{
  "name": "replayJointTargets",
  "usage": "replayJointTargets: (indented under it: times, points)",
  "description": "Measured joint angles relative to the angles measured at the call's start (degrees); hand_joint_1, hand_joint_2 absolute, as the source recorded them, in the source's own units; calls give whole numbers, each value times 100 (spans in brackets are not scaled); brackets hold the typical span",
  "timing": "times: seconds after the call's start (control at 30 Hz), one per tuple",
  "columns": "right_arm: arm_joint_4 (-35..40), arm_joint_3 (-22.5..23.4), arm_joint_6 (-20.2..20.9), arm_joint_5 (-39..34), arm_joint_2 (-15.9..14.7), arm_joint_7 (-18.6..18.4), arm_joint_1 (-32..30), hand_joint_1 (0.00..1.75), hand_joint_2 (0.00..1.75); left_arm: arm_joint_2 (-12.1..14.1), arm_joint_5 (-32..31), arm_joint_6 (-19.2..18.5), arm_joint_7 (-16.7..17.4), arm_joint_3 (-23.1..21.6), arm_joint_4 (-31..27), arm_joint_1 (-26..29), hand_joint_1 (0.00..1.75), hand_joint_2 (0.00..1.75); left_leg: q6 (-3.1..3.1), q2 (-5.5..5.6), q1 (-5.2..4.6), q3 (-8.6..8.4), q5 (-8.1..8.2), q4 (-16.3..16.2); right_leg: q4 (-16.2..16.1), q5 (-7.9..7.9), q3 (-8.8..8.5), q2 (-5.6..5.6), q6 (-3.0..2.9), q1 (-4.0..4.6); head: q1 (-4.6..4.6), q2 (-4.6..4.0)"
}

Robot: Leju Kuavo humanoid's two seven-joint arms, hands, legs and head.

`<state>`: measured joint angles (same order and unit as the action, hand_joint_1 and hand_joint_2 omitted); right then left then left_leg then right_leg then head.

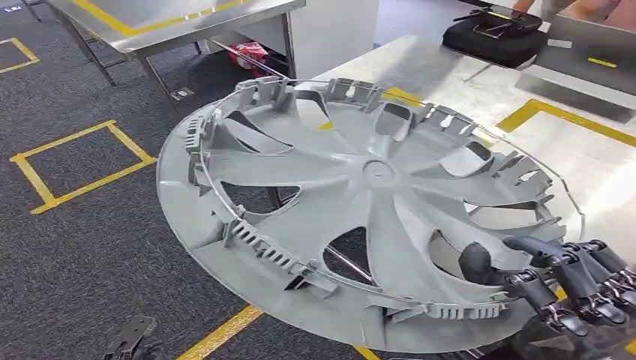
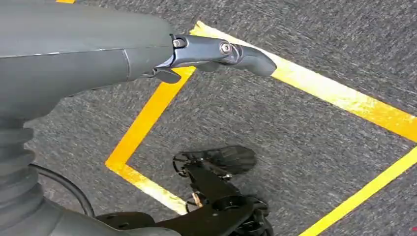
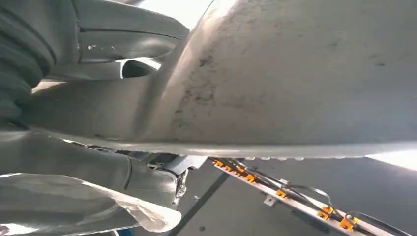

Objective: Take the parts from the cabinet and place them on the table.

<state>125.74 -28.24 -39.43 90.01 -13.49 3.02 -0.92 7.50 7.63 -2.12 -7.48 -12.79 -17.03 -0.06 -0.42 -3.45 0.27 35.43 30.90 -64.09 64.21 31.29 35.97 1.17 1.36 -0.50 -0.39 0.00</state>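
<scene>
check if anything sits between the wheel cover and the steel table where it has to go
Nothing visible blocks it. The right hand holds the grey wheel cover by its near rim, already partly above the steel table. A black case sits at the table's far edge, beyond the cover, not in its path.

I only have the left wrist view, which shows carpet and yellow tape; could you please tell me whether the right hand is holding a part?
Observer: Yes, the right hand grips a large grey wheel cover at its near rim, thumb on the ribbed inner face.
Operator: Thank you. Is it over the table?
Observer: Partly. Its far side overlaps the steel table, and the rest hangs over the carpet. I cannot tell whether it touches the table.
Operator: Is anything else up there?
Observer: A black case lies near the table's far end.
</scene>
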Motion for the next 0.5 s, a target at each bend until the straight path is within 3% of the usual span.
replayJointTargets:
  times: [0.37, 0.5]
  points:
    - [0, -85, 2, 2, 0, -304, 16, 175, 175, -4, 15, 22, -18, 0, 42, 0, 0, 175, 6, 0, -11, 1, -1, -1, -28, -25, -8, 0, 22, -13, 0, 0]
    - [0, -109, 2, 4, 0, -310, 23, 175, 175, -2, 15, 22, -17, 0, 44, 0, 0, 175, 48, 1, -24, 5, -5, -2, -58, -49, -18, 0, 59, -26, 0, 0]
